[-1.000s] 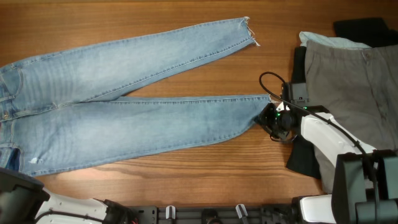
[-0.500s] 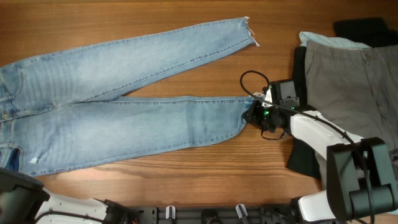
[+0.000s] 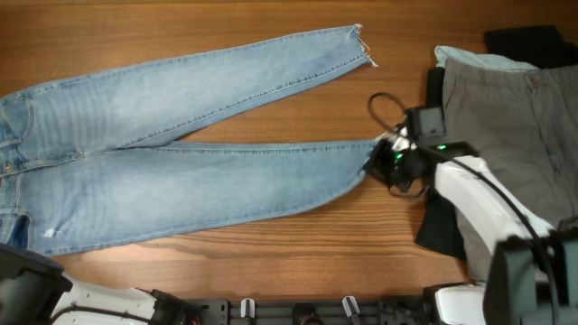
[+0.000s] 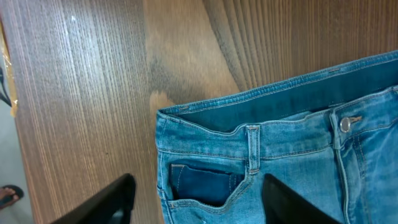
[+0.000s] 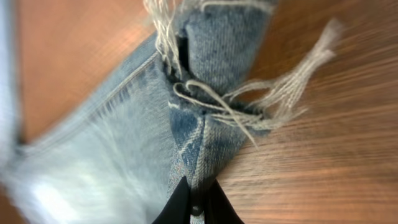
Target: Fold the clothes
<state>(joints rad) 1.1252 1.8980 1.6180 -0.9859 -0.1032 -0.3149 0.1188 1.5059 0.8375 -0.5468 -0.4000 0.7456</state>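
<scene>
Jeans [image 3: 181, 171] pinched at the hem by your right gripper [image 3: 386, 162]

Your light-blue denim lies flat across the wooden counter [image 3: 271, 23]. The waist is at the left edge and both legs run to the right, spreading apart. The upper leg ends in a frayed hem [image 3: 361, 45] well away from either arm. The lower hem [image 5: 217, 37] sits at your right gripper. In the right wrist view its fingertips [image 5: 180, 202] are clenched on the denim along a side seam, with loose frayed threads hanging above the wood just beyond them.

Your left gripper [image 4: 198, 199] hangs above the waistband [image 4: 280, 99] with its fingers spread wide, grasping nothing. A belt loop, the metal button [image 4: 343, 124] and a front pocket [image 4: 202, 183] lie beneath it.

To the right of your right gripper, grey-khaki trousers [image 3: 506, 117] lie on the counter, with a black garment [image 3: 528, 38] past their far edge.
</scene>
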